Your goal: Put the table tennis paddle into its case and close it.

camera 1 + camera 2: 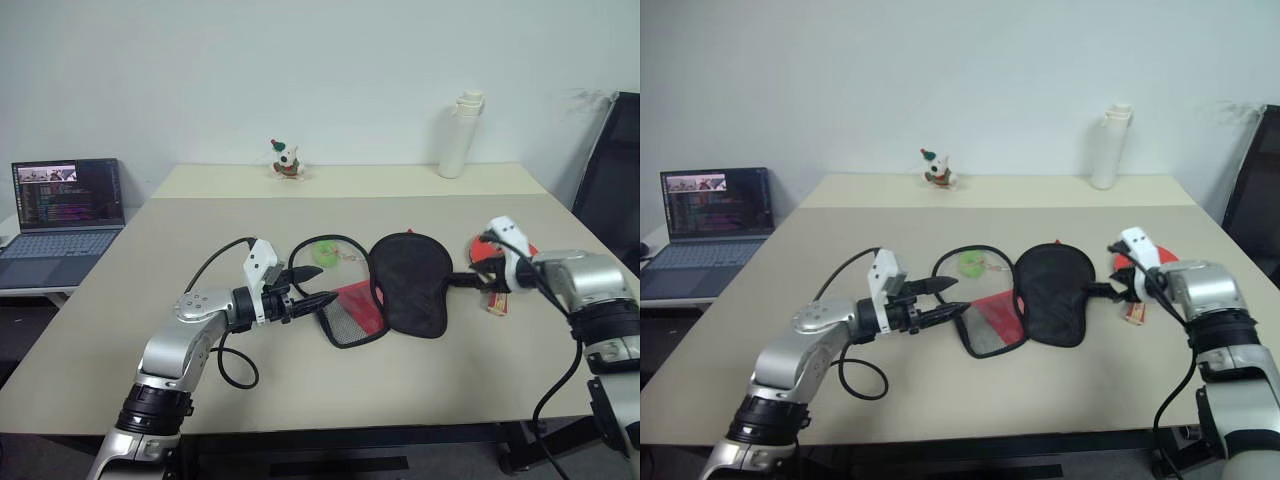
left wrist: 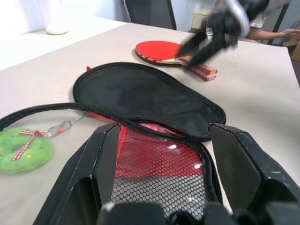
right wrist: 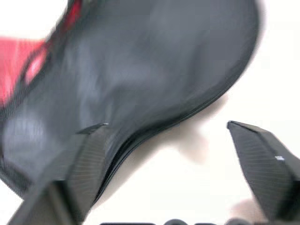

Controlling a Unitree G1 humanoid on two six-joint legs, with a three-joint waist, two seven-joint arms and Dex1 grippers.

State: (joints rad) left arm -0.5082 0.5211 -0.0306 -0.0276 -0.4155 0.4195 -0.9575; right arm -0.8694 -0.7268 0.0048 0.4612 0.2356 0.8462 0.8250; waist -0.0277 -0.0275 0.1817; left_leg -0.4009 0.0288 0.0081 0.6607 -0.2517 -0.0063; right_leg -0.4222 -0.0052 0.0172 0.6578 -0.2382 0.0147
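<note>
On the table (image 1: pixel 120 330), the case (image 1: pixel 405 280) lay open. My right gripper (image 1: pixel 1106 291), jaws wide and empty, hung between it and the paddle (image 2: pixel 161 50). My left gripper (image 1: pixel 318 285), also spread, held nothing, so the case could slide during insertion.

Case (image 1: pixel 408 282): matt black fabric, red mesh half; paddle (image 2: pixel 161 50): smooth red rubber, wooden handle; tabletop (image 1: pixel 300 380) matt beige.

The soft black-rimmed paddle-shaped case (image 1: pixel 395 290) lies opened flat, black fabric half beside red-panelled mesh half, while the red-faced wooden-handled table tennis paddle (image 2: pixel 164 50) rests nearby on its black side.
</note>
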